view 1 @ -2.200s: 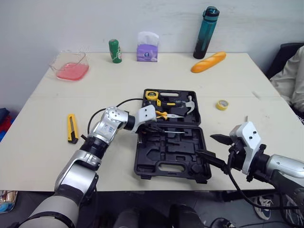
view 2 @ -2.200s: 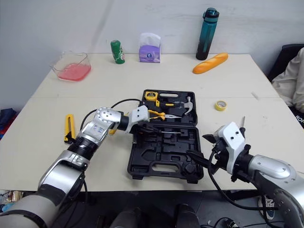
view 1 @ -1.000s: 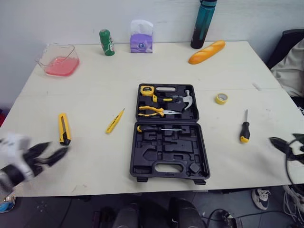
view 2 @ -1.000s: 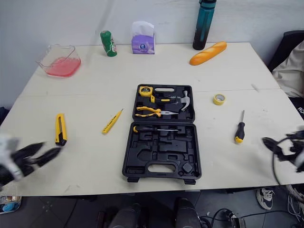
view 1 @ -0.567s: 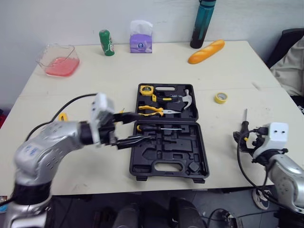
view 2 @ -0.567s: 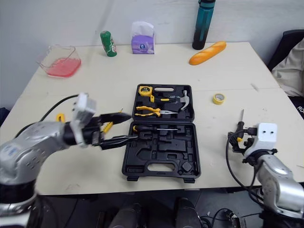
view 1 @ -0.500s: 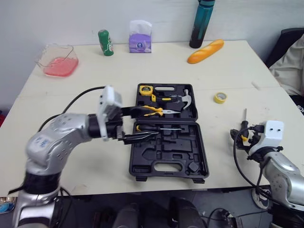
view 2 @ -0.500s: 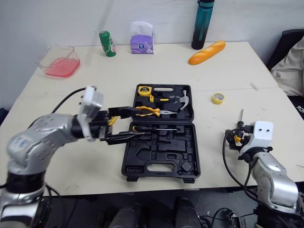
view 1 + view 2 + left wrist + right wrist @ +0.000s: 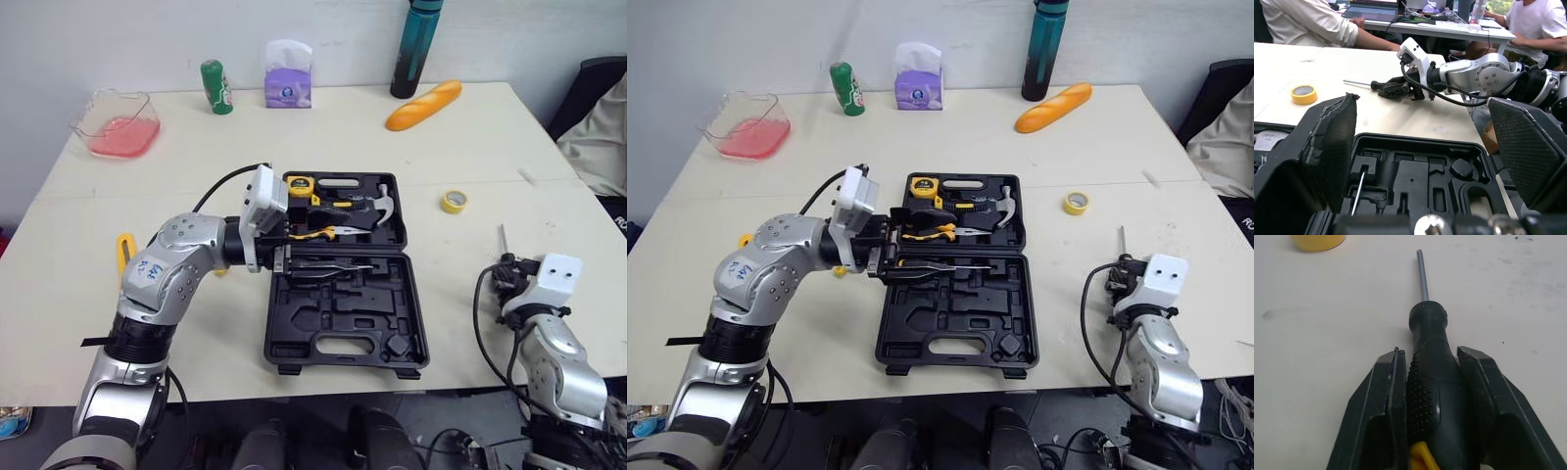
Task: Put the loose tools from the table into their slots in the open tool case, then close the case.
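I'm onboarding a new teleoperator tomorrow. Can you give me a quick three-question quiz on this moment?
1. True or false: the tool case has its lid closed.
2. The right pincer is shut on which tool? A hammer, B screwdriver, C pliers.
3. Fill in: the left pincer hovers ____ over the case, holding nothing.
Key: 1 false; 2 B; 3 open.

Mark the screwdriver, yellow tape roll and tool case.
screwdriver (image 9: pixel 1437 377): right wrist view, black handle.
yellow tape roll (image 9: pixel 1304 99): left wrist view, outer wall.
tool case (image 9: pixel 338 305): left eye view, front tray.
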`<act>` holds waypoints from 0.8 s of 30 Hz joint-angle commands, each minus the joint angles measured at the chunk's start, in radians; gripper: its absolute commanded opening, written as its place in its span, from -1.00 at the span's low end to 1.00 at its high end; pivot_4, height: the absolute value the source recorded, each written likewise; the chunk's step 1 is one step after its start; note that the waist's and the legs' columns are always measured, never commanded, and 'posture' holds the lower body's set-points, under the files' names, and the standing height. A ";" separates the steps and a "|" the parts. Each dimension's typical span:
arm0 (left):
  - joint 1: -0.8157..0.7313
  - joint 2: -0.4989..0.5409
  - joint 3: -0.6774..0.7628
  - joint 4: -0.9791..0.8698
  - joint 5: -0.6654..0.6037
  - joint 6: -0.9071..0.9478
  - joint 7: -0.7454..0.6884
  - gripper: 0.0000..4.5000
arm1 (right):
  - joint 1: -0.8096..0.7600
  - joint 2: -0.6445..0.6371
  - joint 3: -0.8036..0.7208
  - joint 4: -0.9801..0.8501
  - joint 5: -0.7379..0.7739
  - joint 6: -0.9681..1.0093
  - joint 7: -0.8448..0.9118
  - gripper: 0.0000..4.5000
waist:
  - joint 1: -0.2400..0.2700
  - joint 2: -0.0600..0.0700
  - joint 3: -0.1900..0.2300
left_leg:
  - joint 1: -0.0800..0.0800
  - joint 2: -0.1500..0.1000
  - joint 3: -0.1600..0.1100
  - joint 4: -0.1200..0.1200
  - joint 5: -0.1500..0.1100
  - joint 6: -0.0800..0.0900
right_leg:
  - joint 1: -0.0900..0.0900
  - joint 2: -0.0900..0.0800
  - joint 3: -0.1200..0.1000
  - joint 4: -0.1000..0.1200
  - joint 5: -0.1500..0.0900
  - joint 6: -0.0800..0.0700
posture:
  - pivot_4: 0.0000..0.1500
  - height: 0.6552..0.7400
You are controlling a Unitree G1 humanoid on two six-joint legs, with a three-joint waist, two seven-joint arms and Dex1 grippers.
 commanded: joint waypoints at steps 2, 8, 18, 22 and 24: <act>0.038 0.081 0.041 -0.052 -0.017 0.024 -0.038 1.00 | -0.020 -0.161 0.043 -0.161 0.139 0.074 0.262 -0.48 | -0.009 0.001 0.001 | 0.001 0.001 0.001 0.000 0.000 0.000 | 0.000 0.001 0.001 0.000 0.000 0.000 | 1.00 0.99; 0.136 0.242 0.057 -0.088 -0.015 0.030 -0.152 1.00 | -0.171 -0.384 0.244 -0.230 0.287 0.227 0.613 -0.48 | -0.024 0.001 0.002 | 0.001 0.006 0.000 -0.001 -0.001 -0.003 | -0.001 0.003 -0.001 0.001 -0.002 -0.003 | 1.00 0.99; 0.166 0.310 0.036 -0.028 0.097 -0.072 -0.199 1.00 | -0.533 -0.484 0.707 -0.112 0.125 0.218 0.946 -0.48 | 0.004 -0.003 0.004 | -0.002 0.004 -0.002 0.000 -0.002 -0.001 | -0.002 0.000 -0.004 -0.001 -0.002 -0.004 | 1.00 0.99; 0.152 0.275 0.024 -0.038 0.111 -0.062 -0.171 1.00 | -0.579 -0.495 0.773 -0.041 0.030 0.144 1.002 -0.48 | 0.004 -0.003 0.004 | -0.010 0.003 -0.003 0.005 -0.003 0.001 | -0.006 -0.001 -0.007 -0.001 -0.001 -0.003 | 1.00 0.99; 0.156 0.271 0.022 -0.047 0.111 -0.058 -0.170 1.00 | -0.597 -0.488 0.785 -0.010 0.006 0.134 1.018 -0.48 | 0.003 -0.003 0.004 | -0.018 0.003 -0.002 0.011 -0.003 0.002 | -0.013 0.000 -0.010 0.002 0.000 -0.001 | 1.00 0.99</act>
